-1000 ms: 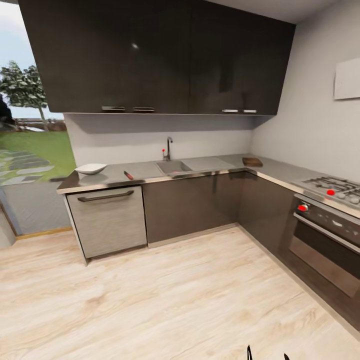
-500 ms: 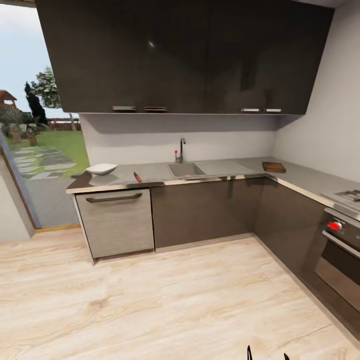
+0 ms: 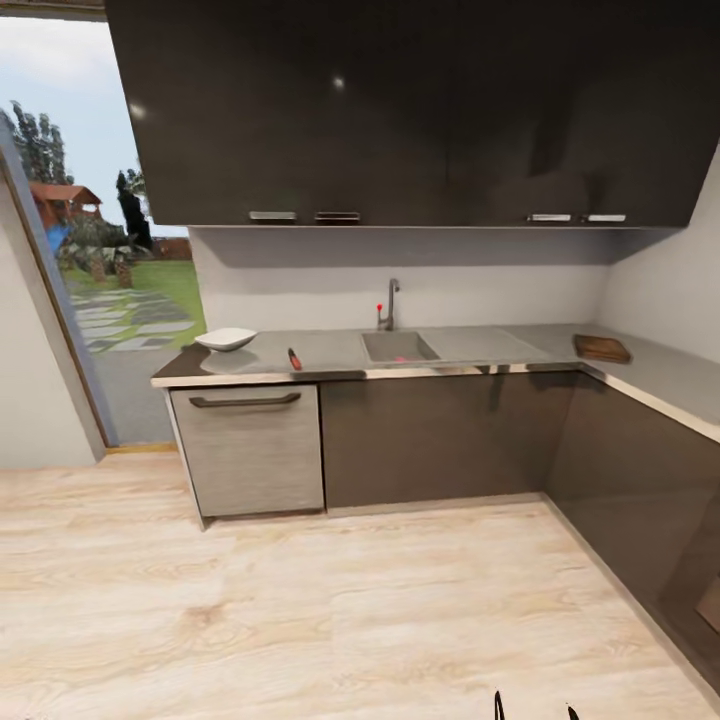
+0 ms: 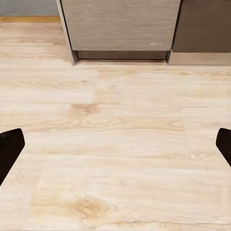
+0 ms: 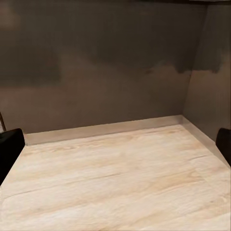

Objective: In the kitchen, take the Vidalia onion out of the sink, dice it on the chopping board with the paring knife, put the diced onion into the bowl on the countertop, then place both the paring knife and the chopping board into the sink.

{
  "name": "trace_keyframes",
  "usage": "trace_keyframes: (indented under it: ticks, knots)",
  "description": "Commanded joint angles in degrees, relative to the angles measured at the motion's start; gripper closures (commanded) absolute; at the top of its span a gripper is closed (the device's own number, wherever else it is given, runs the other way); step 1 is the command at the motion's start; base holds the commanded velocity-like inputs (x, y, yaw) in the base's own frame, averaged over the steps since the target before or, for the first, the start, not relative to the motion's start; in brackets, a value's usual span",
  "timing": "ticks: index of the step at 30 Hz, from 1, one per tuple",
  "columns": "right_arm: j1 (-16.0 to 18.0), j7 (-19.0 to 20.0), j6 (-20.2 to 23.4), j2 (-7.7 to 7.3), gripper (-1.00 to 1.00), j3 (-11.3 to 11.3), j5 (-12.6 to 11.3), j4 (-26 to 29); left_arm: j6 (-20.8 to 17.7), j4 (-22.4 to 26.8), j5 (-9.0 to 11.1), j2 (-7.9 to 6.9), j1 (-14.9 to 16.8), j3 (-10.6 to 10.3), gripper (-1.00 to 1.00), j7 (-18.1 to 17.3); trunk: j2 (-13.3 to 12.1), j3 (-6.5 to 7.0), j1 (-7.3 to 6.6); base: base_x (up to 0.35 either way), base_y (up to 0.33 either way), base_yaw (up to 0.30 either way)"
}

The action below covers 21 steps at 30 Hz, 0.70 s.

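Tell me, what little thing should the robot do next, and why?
Probably roll forward toward the sink. A wide stretch of wooden floor lies between the robot and the countertop. The paring knife, bowl and chopping board all sit far off, and both wrist views look at floor between spread fingers holding nothing. The onion can't be made out from here.

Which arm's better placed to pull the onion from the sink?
Neither yet: the sink is across the floor, both grippers open and empty. It sits slightly right of view centre, marginally favouring the right arm.
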State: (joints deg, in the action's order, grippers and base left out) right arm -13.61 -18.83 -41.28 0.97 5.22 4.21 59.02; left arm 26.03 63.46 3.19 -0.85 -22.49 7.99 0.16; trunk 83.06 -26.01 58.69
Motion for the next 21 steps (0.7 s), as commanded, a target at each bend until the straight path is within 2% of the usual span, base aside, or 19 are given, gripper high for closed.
trace_keyframes:
  ticks: [1,9,21]
  knots:
    - [0.0,-0.5,0.1,-0.01,-1.0,0.1,0.4,0.0,0.1,0.0,0.3,-0.02,0.0,-0.1,-1.0,0.0,0.0,-0.04,0.03,0.278,-0.2,0.246]
    - [0.0,-0.5,0.1,-0.01,-1.0,0.1,0.4,0.0,0.1,0.1,0.3,-0.02,0.0,-0.1,-1.0,0.1,0.0,-0.04,0.03,0.29,-0.136,0.246]
    - [0.0,-0.5,0.1,-0.01,-1.0,0.1,0.4,0.0,0.1,0.3,0.4,-0.05,0.0,-0.1,-1.0,0.1,0.0,-0.04,0.03,0.321,0.032,0.234]
